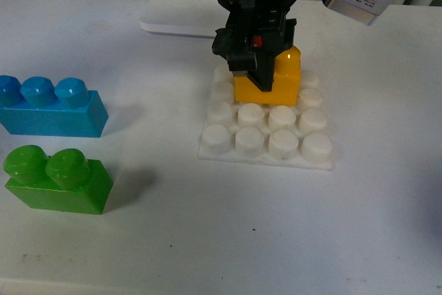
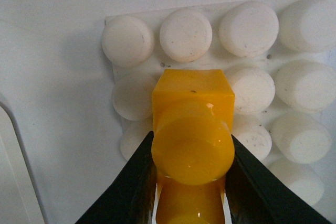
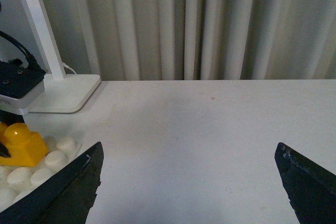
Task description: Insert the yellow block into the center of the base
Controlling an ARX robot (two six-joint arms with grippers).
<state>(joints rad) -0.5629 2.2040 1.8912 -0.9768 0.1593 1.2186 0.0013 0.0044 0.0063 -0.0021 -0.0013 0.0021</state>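
Note:
The yellow block (image 1: 280, 82) stands on the middle studs of the white base (image 1: 266, 136), toward its far rows. My left gripper (image 1: 257, 67) is shut on the block from above. In the left wrist view its black fingers (image 2: 131, 187) clamp both sides of the yellow block (image 2: 193, 129), whose round stud faces the camera, with the base (image 2: 252, 30) studs all around it. My right gripper (image 3: 189, 182) hangs open over bare table, nothing between its fingers; the yellow block (image 3: 21, 142) and base (image 3: 52, 158) show at that view's edge.
A blue three-stud brick (image 1: 52, 107) and a green two-stud brick (image 1: 56, 179) lie on the table left of the base. A white lamp stand (image 1: 176, 8) sits behind the base; its pole (image 3: 37, 24) rises before grey curtains.

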